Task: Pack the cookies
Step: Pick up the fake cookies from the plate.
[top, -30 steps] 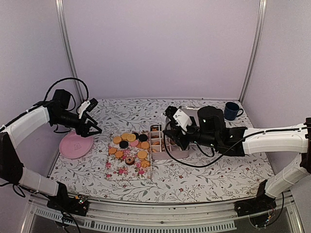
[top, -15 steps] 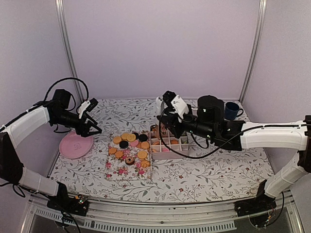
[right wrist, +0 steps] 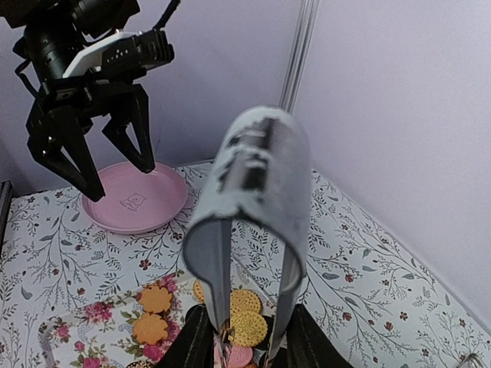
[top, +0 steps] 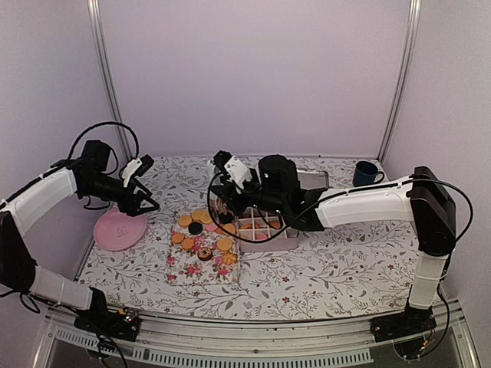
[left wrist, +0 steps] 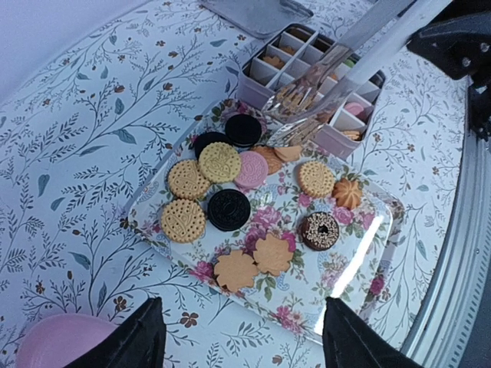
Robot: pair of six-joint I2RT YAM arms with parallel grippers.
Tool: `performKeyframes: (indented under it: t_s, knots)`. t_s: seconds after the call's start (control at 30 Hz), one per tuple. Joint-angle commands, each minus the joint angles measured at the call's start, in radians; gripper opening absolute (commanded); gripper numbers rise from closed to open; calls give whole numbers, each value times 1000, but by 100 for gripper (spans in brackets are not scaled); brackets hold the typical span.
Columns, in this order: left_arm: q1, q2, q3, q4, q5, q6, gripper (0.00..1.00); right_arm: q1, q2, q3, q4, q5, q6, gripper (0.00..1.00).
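Observation:
The cookies (top: 204, 230) lie scattered on a floral tray (top: 186, 270): orange-tan, black, pink and one chocolate ring (left wrist: 318, 230). My right gripper (top: 232, 184) is shut on clear plastic tongs (right wrist: 253, 184). The tongs' tips (left wrist: 295, 115) hang over the tray's far edge, just above the cookies beside the divided box (top: 267, 231). I cannot tell whether a cookie sits between them. The box (left wrist: 326, 73) holds several cookies. My left gripper (top: 144, 201) hovers open over the table left of the tray, its fingers (left wrist: 146, 337) spread and empty.
A pink plate (top: 119, 228) lies under the left gripper, left of the tray. A grey flat lid (top: 313, 179) sits behind the box. A dark blue mug (top: 367, 174) stands at the back right. Walls and metal posts close in the table.
The right arm has swung left with the tongs, from over the divided box to the far edge of the cookie tray. The left arm has stayed still.

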Motion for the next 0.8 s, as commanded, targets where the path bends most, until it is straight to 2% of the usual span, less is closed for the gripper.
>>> performKeyframes:
  t_s: [0.0,0.77]
  knots:
    - [4,-30,-15,-15,-3,21,71,-6,41,41,52,-2,18,32]
    - [5,-18,-14,-10,9,21,71,17,22,-56,-21,61,-4,35]
